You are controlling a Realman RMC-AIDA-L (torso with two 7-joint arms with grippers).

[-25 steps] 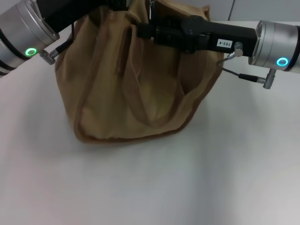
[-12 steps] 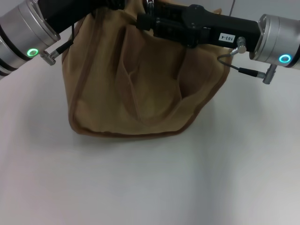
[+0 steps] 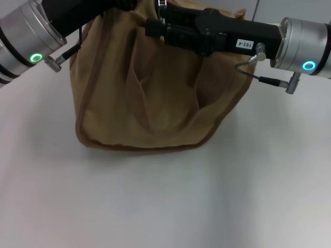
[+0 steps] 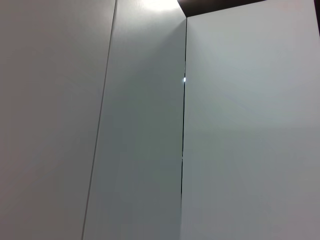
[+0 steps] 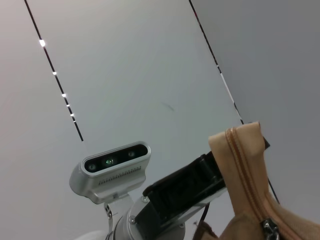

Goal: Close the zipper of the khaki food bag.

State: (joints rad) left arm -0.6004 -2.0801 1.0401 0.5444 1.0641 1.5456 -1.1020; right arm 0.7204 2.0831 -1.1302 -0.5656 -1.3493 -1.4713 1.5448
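Your khaki food bag [image 3: 155,98] sits on the white table [image 3: 165,196], top edge cut off; right gripper [image 3: 161,20] at its zipper [image 5: 247,187], left arm [image 3: 31,36] at far-left corner; can't tell either grip.

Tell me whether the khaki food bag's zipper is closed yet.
Partly closed. In the right wrist view the zipper teeth are joined from the pull tab up to the bag's raised corner; the stretch behind the tab is out of frame.

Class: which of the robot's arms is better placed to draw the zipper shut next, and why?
Probably the right: the right gripper reaches across the khaki food bag top beside the silver pull; the left gripper sits at the bag's far-left corner.
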